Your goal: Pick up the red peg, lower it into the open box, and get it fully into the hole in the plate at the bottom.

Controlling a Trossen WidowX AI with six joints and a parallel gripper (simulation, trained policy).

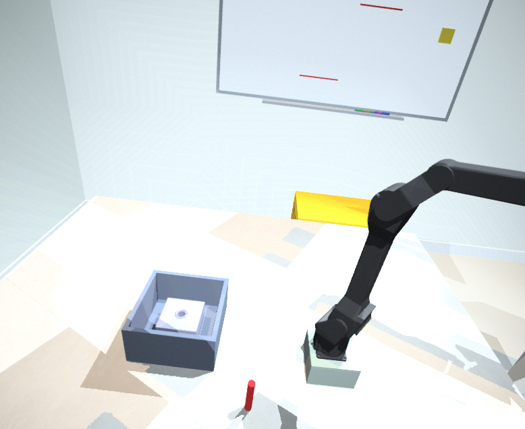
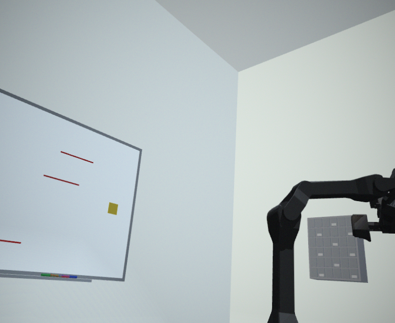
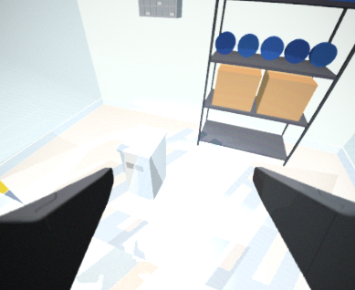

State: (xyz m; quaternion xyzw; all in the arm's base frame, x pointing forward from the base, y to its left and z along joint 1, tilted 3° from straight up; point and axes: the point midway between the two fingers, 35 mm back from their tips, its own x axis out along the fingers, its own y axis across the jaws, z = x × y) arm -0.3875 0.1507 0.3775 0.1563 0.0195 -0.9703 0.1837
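The red peg point(image 1: 250, 395) stands upright in the top view, to the right of and in front of the box, apart from it. The open blue-grey box point(image 1: 170, 349) holds a pale plate point(image 1: 168, 319) at its bottom, with a round hole point(image 1: 181, 313) that shows no peg. My gripper point(image 2: 388, 239) point(image 3: 184, 173) is open with its fingers wide apart and nothing between them. It hangs in the air at the end of the outstretched arm, out of the top view and far from the peg. The wrist view shows neither peg nor box.
The arm's base stands on a pale green block point(image 1: 332, 378) to the right of the box. A yellow cabinet point(image 1: 330, 208) is behind. The wrist view shows a pale cabinet point(image 3: 140, 170), a dark shelf rack point(image 3: 244, 139) with orange boxes point(image 3: 236, 88), and blue discs point(image 3: 272, 47).
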